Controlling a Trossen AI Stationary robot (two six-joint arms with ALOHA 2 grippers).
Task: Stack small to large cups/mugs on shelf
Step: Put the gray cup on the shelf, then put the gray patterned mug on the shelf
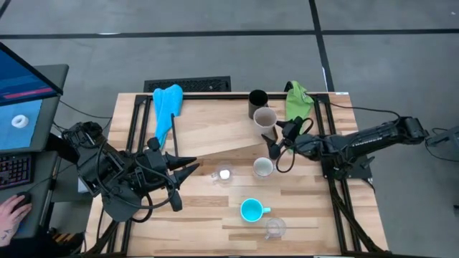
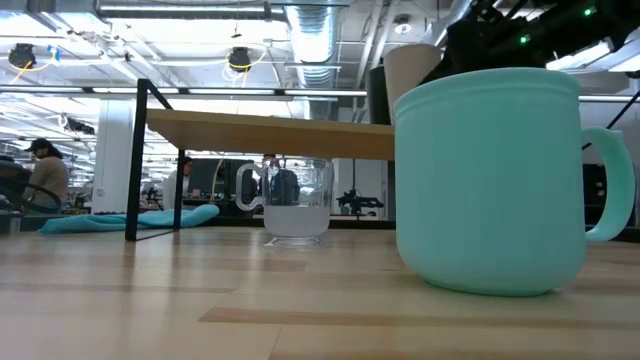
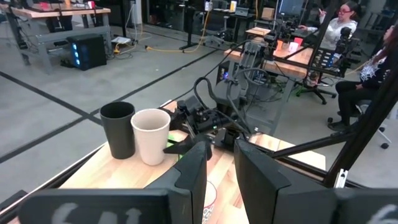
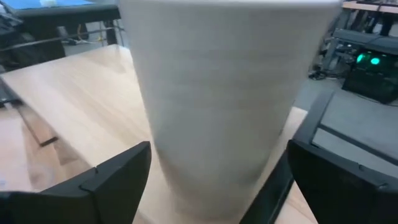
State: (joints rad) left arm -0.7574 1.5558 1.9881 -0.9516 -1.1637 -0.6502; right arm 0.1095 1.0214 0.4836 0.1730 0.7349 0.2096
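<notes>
Wooden worktop (image 1: 215, 215); open workshop beyond. Right hand (image 4: 211, 180) spread around beige-grey mug (image 1: 265, 117) on shelf (image 1: 215, 132), black cup (image 1: 257, 101) just behind. Left hand (image 1: 192, 167) nearly pressed together, empty, near clear glass (image 1: 224, 174).

Six vessels, two cloths, one shelf, two arms.
On the shelf (image 1: 215, 132): one black cup (image 1: 257, 101) and one beige-grey mug (image 1: 265, 117), touching. On the tabletop (image 1: 208, 215): one white mug (image 1: 263, 167), one turquoise mug (image 1: 252, 210), two clear glasses (image 1: 224, 174) (image 1: 275, 228). Two cloths at the far edge: one blue (image 1: 167, 104), one green (image 1: 297, 99). Two grippers: left (image 1: 192, 167), right (image 1: 275, 136).
</notes>
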